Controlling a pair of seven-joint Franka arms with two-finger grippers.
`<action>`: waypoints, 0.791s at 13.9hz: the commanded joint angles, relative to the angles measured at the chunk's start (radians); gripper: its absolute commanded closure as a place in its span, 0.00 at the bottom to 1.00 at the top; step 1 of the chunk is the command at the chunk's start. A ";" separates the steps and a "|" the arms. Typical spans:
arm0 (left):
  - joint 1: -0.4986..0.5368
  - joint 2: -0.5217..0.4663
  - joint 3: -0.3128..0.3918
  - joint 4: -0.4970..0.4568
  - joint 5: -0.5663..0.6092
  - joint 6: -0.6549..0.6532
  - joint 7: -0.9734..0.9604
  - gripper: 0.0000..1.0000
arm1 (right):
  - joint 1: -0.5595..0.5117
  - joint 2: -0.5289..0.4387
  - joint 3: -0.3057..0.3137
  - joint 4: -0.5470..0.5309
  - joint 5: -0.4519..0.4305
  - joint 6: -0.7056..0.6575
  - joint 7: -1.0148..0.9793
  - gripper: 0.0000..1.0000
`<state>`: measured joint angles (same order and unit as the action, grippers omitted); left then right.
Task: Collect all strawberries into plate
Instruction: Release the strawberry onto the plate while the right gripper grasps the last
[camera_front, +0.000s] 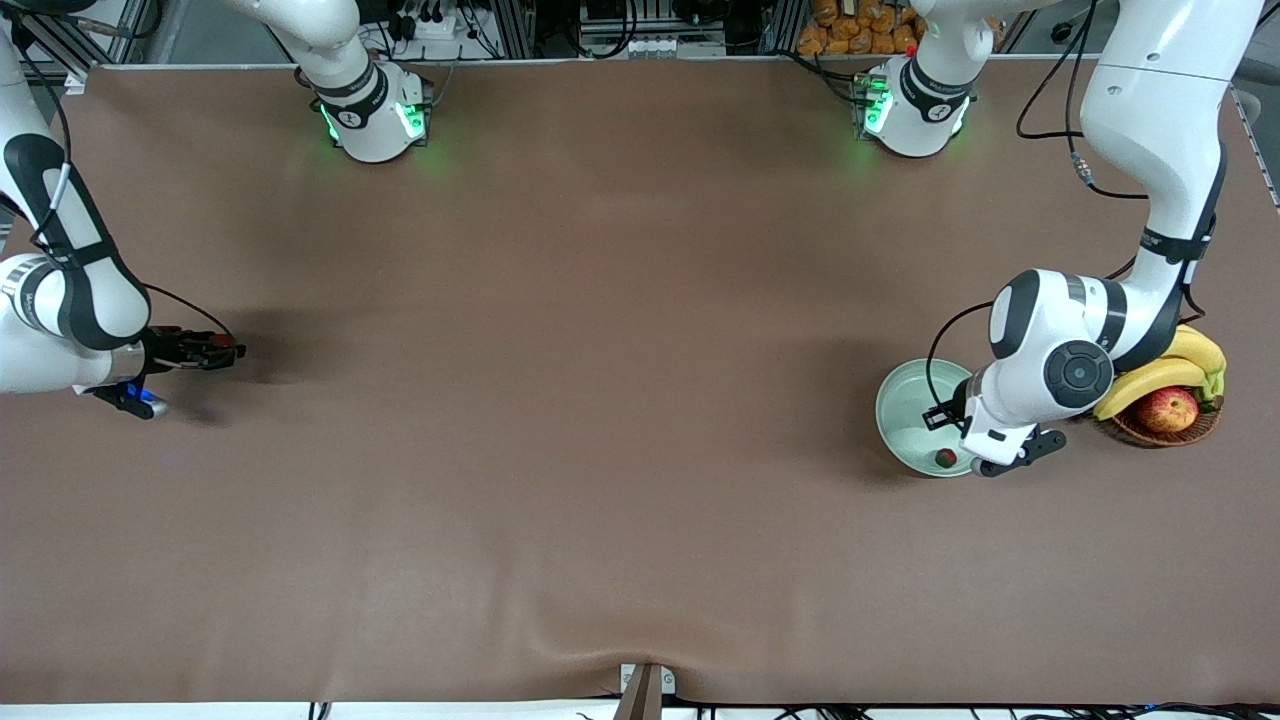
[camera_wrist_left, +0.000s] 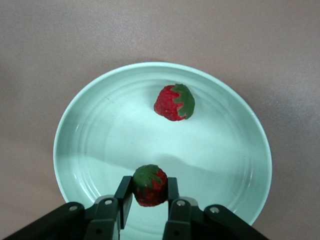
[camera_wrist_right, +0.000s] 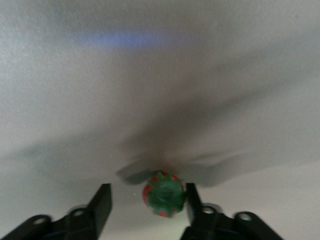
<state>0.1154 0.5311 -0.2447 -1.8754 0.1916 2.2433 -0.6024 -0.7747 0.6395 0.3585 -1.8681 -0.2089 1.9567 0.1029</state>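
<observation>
The brown worktop (camera_front: 600, 400) carries everything, with most items at the left arm's end. There a wicker basket (camera_front: 1165, 428) holds two bananas (camera_front: 1160, 375) and a red-yellow apple (camera_front: 1167, 408). Just beside the basket, toward the right arm's end, sits the pale mint-green plate (camera_front: 905, 400). One strawberry (camera_wrist_left: 174, 102) lies loose inside the plate, red with its green cap tipped to one side.

The left gripper (camera_wrist_left: 149, 194) hangs low over the plate, its jaws pinched tight on a second strawberry (camera_wrist_left: 150, 185), green cap up; in the front view this berry is hidden under the wrist, while the loose one shows near the plate's rim nearest the camera.

At the right arm's end of the worktop, well apart from the plate, the right gripper (camera_wrist_right: 147, 205) is down at the surface. Its jaws straddle a third strawberry (camera_wrist_right: 163, 194), cap facing the wrist camera. One finger (camera_wrist_right: 192, 202) touches the berry, while a clear gap shows between the berry and the other finger, so the jaws are only partly closed and not yet gripping.
</observation>
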 joint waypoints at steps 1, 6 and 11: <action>0.015 -0.005 -0.011 -0.018 0.026 0.016 0.026 1.00 | -0.028 -0.008 0.020 -0.011 0.019 -0.019 -0.018 1.00; 0.026 0.000 -0.013 -0.016 0.026 0.015 0.044 0.17 | -0.017 -0.041 0.089 0.004 0.019 -0.021 -0.023 1.00; 0.024 -0.075 -0.016 0.001 0.025 -0.037 0.047 0.00 | 0.002 -0.060 0.305 0.059 0.016 -0.022 -0.124 1.00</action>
<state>0.1293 0.5142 -0.2473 -1.8682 0.1919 2.2442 -0.5663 -0.7704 0.5985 0.5926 -1.8198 -0.2080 1.9479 0.0550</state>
